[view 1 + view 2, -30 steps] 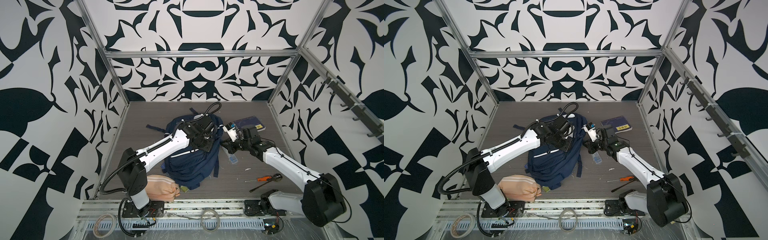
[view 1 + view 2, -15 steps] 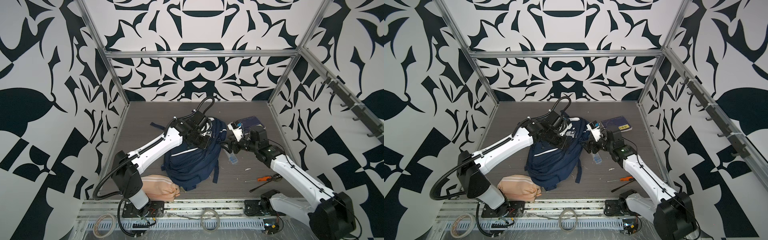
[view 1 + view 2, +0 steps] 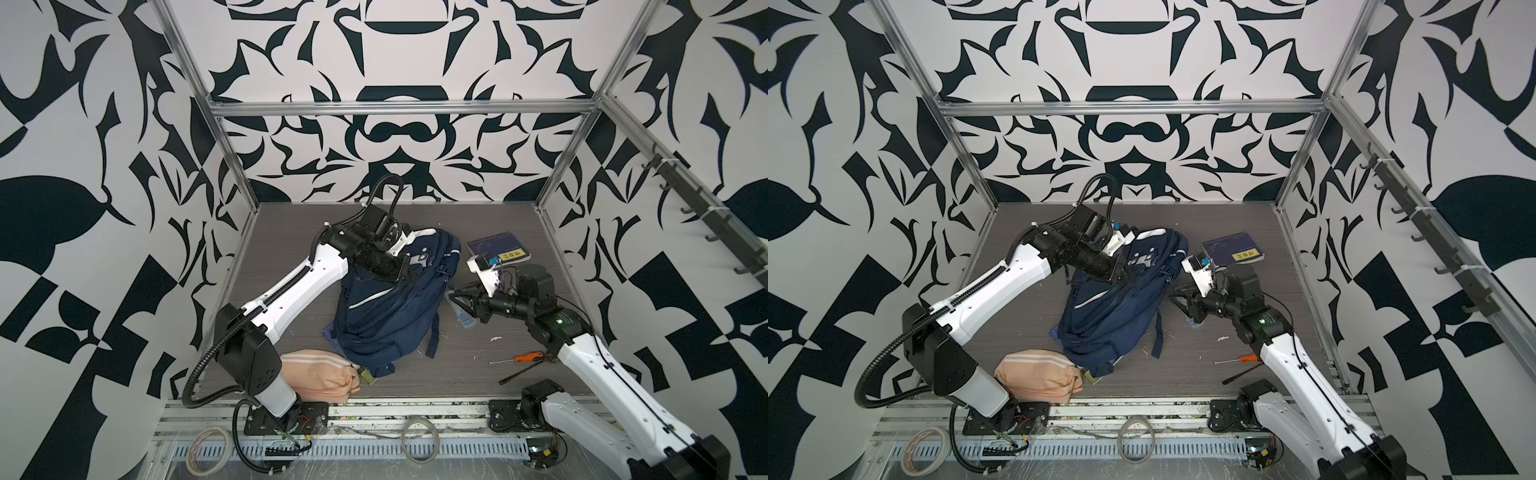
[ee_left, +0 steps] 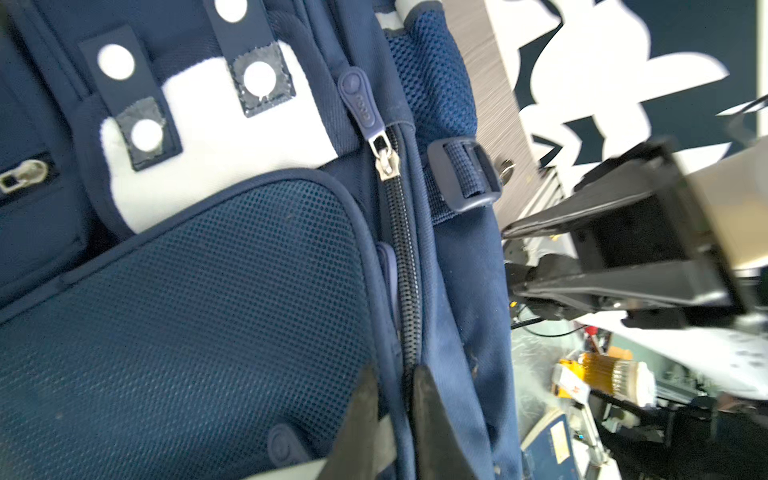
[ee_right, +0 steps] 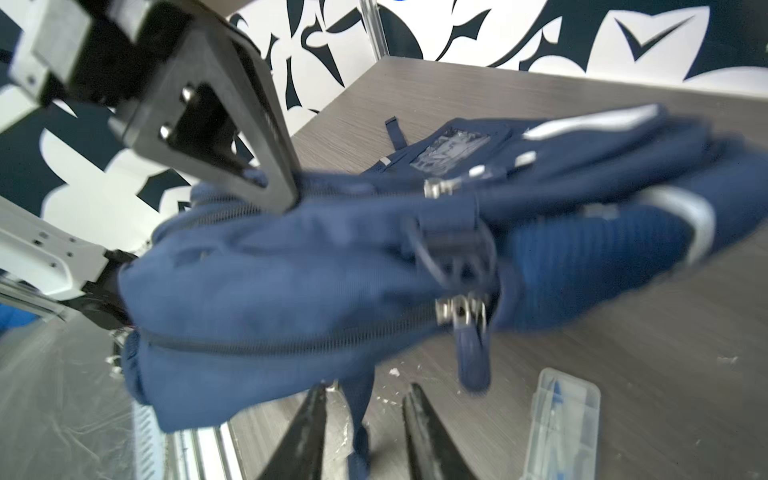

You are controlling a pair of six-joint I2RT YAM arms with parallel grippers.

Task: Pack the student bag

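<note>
The student bag (image 3: 390,307) lies slumped in the middle of the tabletop (image 3: 478,374), its upper edge held up by the left pincer (image 4: 395,374), clamped on the fabric beside the zip (image 4: 409,291). The right pincer (image 3: 455,293) hangs just beside the bag's flank, jaws apart, over a clear plastic case (image 5: 561,424); a blue book (image 3: 498,249) lies behind it, an orange-handled screwdriver (image 3: 525,357) and a peach pouch (image 3: 320,374) nearer the front edge.

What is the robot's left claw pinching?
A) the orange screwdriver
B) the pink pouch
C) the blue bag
C: in the left wrist view the left gripper is shut on the bag right at its zipper, while the screwdriver and the pouch lie apart from it.
</note>
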